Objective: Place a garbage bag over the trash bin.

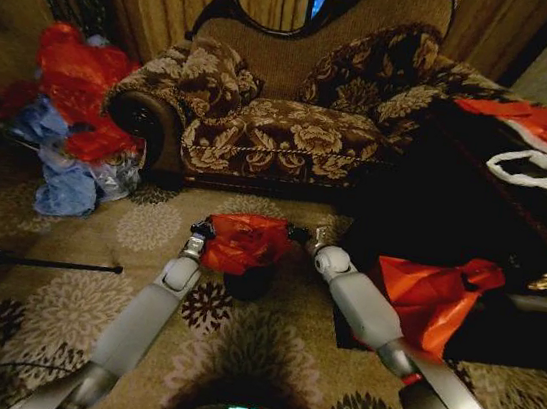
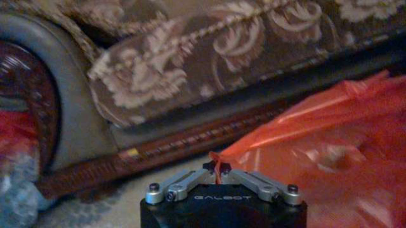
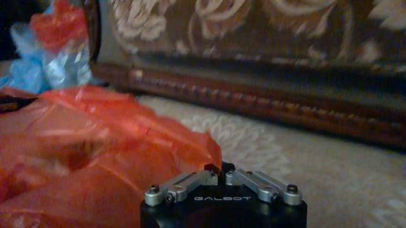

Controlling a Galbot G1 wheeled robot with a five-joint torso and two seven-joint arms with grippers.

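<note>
**End effectors stretch the bag over the bin**

Both end effectors of mine hold the garbage bag (image 1: pixel 243 242) between them, above the carpet (image 1: pixel 61 288) just in front of the sofa (image 1: pixel 295 117). It spans left to right, its long axis running straight from one end effector to the other. Directly under it sits the trash bin (image 1: pixel 248 284), its dark body showing below the red plastic, midway between my arms. My left end effector (image 2: pixel 217 168) is pinched closed on the bag's left edge; my right end effector (image 3: pixel 219 168) is pinched closed on its right edge.
</note>
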